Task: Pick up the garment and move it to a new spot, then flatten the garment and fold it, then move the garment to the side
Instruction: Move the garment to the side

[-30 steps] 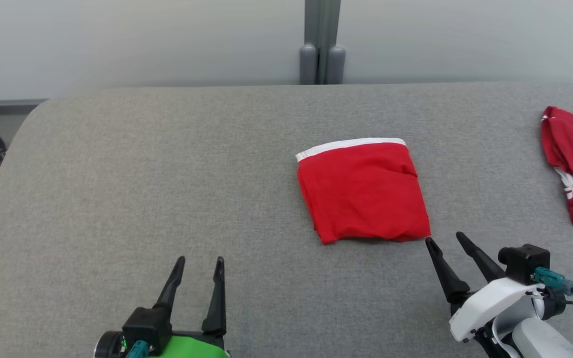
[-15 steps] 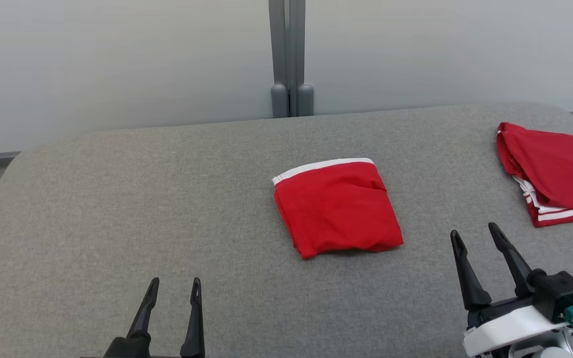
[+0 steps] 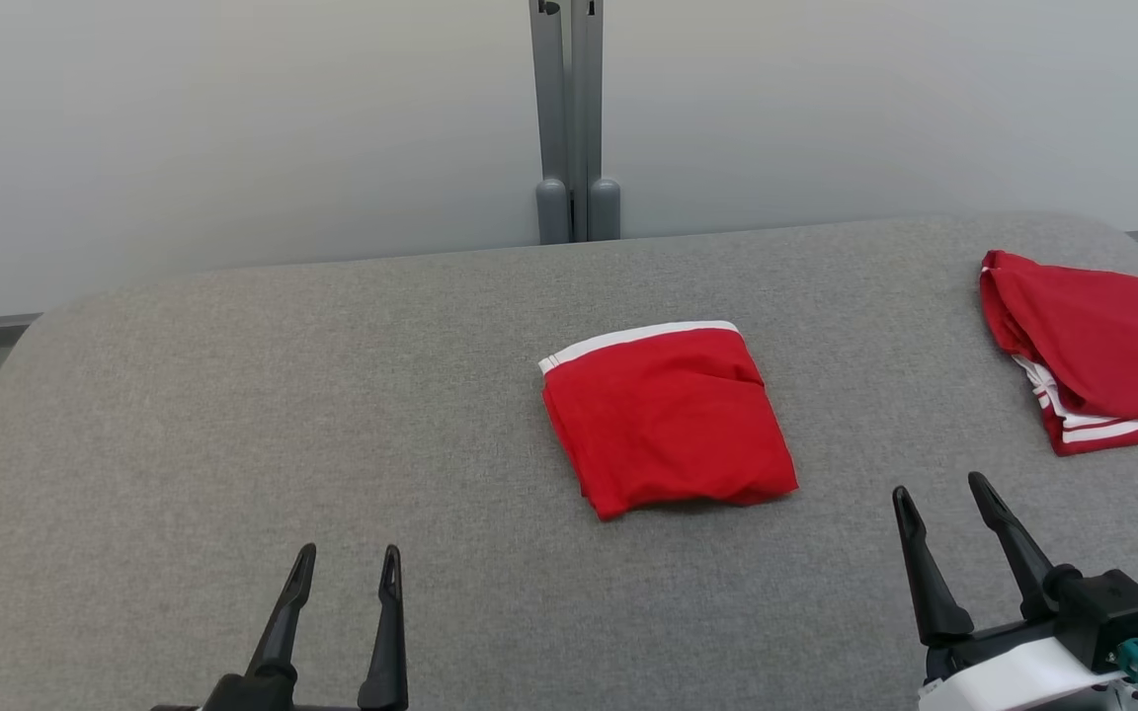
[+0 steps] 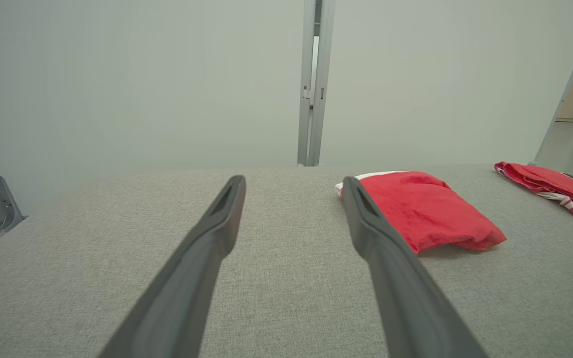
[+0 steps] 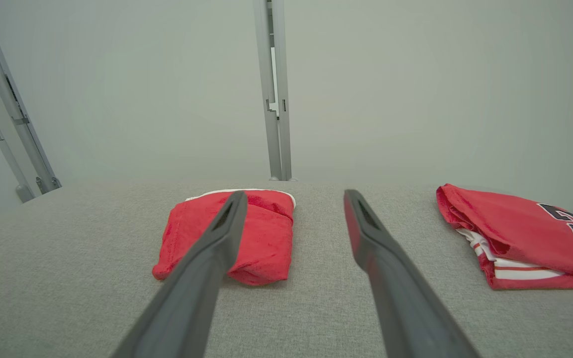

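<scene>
"Tabletop [image 3: 233, 415] first: what is it like?"

"Wide, rounded at the corners, covered in grey fabric. Behind it stands a pale wall [image 3: 233, 128] with a grey post [image 3: 574, 118] at the middle."

"And the garment [image 3: 666, 420]?"

"Red, folded into a compact rectangle with a white band along its far edge. It lies flat near the middle of the table, a little towards the robot's right. A second red garment [image 3: 1093, 346], with white stripes and dark lettering, lies well apart from it at the far right edge."

"Grippers?"

"The left gripper [image 3: 349, 549] sits at the near left, fingers spread wide with nothing between them, well apart from the folded piece. The right gripper [image 3: 938, 484] is at the near right, likewise spread wide and empty. Its tips are near the garment's near right corner but not touching it. Both are over bare grey fabric."
</scene>
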You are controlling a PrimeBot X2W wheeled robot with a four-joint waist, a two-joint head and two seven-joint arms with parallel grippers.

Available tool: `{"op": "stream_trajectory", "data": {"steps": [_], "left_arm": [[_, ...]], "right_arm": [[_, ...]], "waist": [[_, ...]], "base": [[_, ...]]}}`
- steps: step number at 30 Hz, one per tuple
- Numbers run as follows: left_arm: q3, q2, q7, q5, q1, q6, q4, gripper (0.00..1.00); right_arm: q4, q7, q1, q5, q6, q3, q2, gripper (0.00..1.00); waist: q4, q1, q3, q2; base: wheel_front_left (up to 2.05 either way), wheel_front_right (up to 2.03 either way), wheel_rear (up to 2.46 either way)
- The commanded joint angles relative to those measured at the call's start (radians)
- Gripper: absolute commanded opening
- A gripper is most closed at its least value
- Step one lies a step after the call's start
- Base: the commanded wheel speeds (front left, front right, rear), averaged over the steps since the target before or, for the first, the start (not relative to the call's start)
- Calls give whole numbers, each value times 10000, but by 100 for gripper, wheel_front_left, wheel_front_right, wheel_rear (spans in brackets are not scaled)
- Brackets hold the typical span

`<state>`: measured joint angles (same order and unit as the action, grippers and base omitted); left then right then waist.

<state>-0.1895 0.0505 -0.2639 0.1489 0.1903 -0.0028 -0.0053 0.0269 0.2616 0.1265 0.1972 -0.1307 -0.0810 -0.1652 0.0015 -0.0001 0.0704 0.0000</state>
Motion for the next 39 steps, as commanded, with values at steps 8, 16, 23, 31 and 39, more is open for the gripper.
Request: {"op": "stream_trajectory", "data": {"steps": [8, 16, 23, 31, 39], "left_arm": [[-65, 6, 3, -129, 18, 97, -48, 100], [-120, 6, 2, -160, 23, 109, -21, 100], [-126, 7, 3, -114, 26, 119, 19, 100], [-16, 7, 2, -262, 72, 39, 74, 100], [25, 6, 3, -294, 46, 78, 32, 100]], "right_arm": [[106, 34, 93, 111, 0, 19, 102, 100], [196, 36, 82, 139, 0, 10, 145, 100], [232, 36, 101, 118, 0, -23, 194, 100], [300, 36, 46, 147, 0, -42, 219, 100], [340, 35, 45, 143, 0, -91, 208, 100]], "waist": [[19, 1, 40, 0], [-18, 1, 66, 0], [-7, 1, 51, 0], [1, 1, 54, 0], [47, 1, 36, 0]], "base": [[0, 0, 0], [0, 0, 0], [0, 0, 0], [0, 0, 0], [0, 0, 0]]}}
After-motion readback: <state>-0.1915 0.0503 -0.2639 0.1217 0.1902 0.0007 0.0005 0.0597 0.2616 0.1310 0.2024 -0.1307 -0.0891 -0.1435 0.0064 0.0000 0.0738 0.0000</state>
